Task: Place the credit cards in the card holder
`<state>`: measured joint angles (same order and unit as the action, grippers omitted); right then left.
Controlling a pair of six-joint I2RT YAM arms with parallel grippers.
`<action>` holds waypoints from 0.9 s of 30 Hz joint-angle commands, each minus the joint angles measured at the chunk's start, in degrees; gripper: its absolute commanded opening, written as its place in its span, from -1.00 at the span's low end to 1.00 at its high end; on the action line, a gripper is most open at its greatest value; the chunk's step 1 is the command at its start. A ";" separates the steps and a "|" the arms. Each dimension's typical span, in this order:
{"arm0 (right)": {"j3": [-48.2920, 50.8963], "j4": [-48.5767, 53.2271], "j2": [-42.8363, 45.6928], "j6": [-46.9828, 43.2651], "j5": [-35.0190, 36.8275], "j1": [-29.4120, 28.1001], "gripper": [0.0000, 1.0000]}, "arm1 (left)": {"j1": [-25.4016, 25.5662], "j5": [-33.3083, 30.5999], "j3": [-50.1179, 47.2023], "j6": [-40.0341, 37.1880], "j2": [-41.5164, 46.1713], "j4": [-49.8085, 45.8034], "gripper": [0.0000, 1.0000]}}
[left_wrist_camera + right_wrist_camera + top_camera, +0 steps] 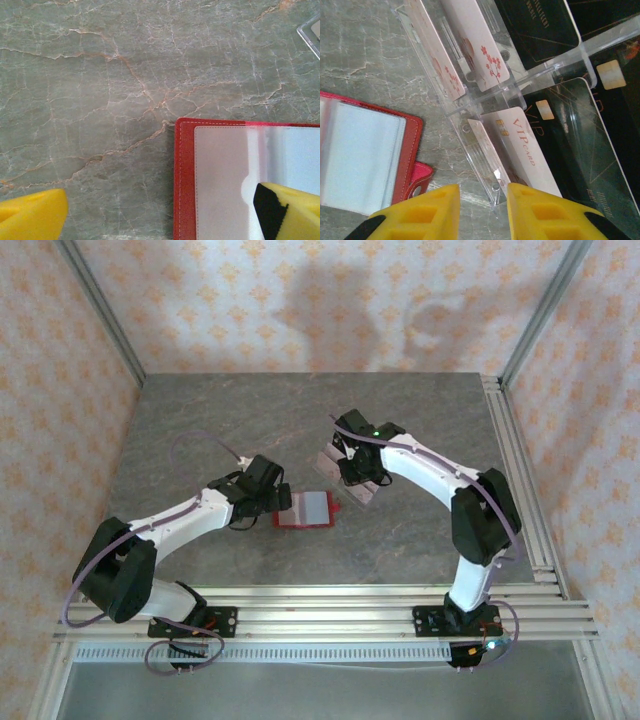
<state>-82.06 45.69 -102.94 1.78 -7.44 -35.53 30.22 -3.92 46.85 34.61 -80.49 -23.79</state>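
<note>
Red leather marks the card holder (303,508), lying open and flat on the grey stone-patterned worktop (200,420) with its clear, pale pockets facing up. The left hand (270,498) hangs over the holder's left edge with its yellow fingers (32,215) spread wide. One finger is off the holder above bare worktop and the other is above the pocket page, clasping nothing. Just beyond the holder's right edge, on the side of its snap tab (420,182), sits a clear plastic rack (465,107). The credit cards (480,47), pale with a red blossom print, stand tilted in the rack's slots, apart from the holder. A pale VIP card (525,150) and black cards (542,27) fill other slots. The right hand (482,200) hovers at the rack's corner nearest the tab, its fingers a narrow gap apart, gripping nothing that I can see.
</note>
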 commanded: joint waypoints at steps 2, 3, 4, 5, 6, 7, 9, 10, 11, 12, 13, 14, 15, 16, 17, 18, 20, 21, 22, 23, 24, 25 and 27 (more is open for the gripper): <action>0.86 1.37 -1.20 -1.63 2.39 0.11 -0.40 | -0.51 -2.84 1.27 0.81 1.73 -1.97 0.95; 0.88 1.45 -1.55 -1.74 2.51 0.11 -0.40 | -0.51 -2.97 1.23 0.89 1.71 -2.00 0.96; 1.02 1.49 -1.94 -1.78 2.86 0.11 -0.40 | -0.50 -3.08 1.31 1.00 1.74 -2.01 0.96; 1.09 1.37 -2.12 -1.79 3.06 0.09 -0.40 | -0.48 -3.02 1.31 1.06 1.73 -1.98 0.96; 1.23 1.40 -2.31 -1.91 3.28 0.07 -0.40 | -0.51 -3.08 1.31 1.07 1.73 -1.88 0.96; 1.33 1.28 -2.52 -1.98 3.38 -0.02 -0.40 | -0.51 -3.14 1.31 1.16 1.74 -1.87 0.97; 1.64 1.04 -2.79 -1.98 3.95 -0.01 -0.40 | -0.49 -3.19 1.31 1.25 1.65 -1.86 0.97; 1.79 1.06 -2.96 -2.06 4.43 -0.10 -0.40 | -0.51 -3.25 1.31 1.26 1.59 -1.80 0.96; 1.89 0.91 -3.17 -2.05 4.96 -0.11 -0.40 | -0.46 -3.28 1.31 1.33 1.60 -1.79 0.96; 1.93 0.82 -3.31 -2.09 5.68 -0.23 -0.40 | -0.47 -3.15 1.31 1.34 1.55 -1.84 0.96; 1.95 0.76 -3.56 -2.25 6.50 -0.43 -0.40 | -0.51 -3.18 1.23 1.34 1.55 -1.71 0.97; 1.84 0.85 -3.84 -2.38 7.18 -0.63 -0.40 | -0.51 -3.15 1.23 1.42 1.48 -1.77 0.97; 1.71 1.03 -4.10 -2.55 7.79 -0.81 -0.40 | -0.50 -3.16 1.24 1.42 1.47 -1.66 0.97; 1.57 1.13 -4.41 -2.74 7.96 -0.93 -0.40 | -0.51 -3.19 1.23 1.42 1.39 -1.67 0.97; 1.55 1.15 -4.70 -2.80 7.98 -1.03 -0.40 | -0.51 -3.19 1.14 1.43 1.38 -1.58 0.97; 1.46 1.11 -4.99 -2.88 7.90 -1.10 -0.40 | -0.51 -3.13 1.12 1.43 1.38 -1.52 0.97; 1.41 1.06 -5.51 -2.92 7.45 -1.29 -0.41 | -0.51 -3.13 1.06 1.47 1.28 -1.44 0.97; 1.34 1.14 -5.79 -3.03 7.24 -1.37 -0.41 | -0.47 -3.18 0.97 1.49 1.30 -1.46 0.97; 1.29 1.11 -6.14 -3.04 7.18 -1.43 -0.42 | -0.51 -3.18 0.96 1.51 1.29 -1.39 0.97; 1.21 1.02 -6.40 -3.05 6.98 -1.48 -0.43 | -0.51 -3.15 0.88 1.53 1.21 -1.43 0.97; 1.09 1.08 -6.58 -3.10 6.83 -1.57 -0.46 | -0.49 -3.09 0.87 1.51 1.16 -1.36 0.97; 1.09 0.99 -6.74 -3.10 6.67 -1.58 -0.48 | -0.51 -3.06 0.87 1.51 1.20 -1.46 0.97; 1.05 1.05 -6.79 -3.02 6.57 -1.56 -0.55 | -0.51 -3.10 0.79 1.43 1.30 -1.43 0.97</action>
<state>-80.84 45.65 -108.84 -0.75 -2.09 -37.08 30.22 -4.99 46.85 35.11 -80.16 -23.86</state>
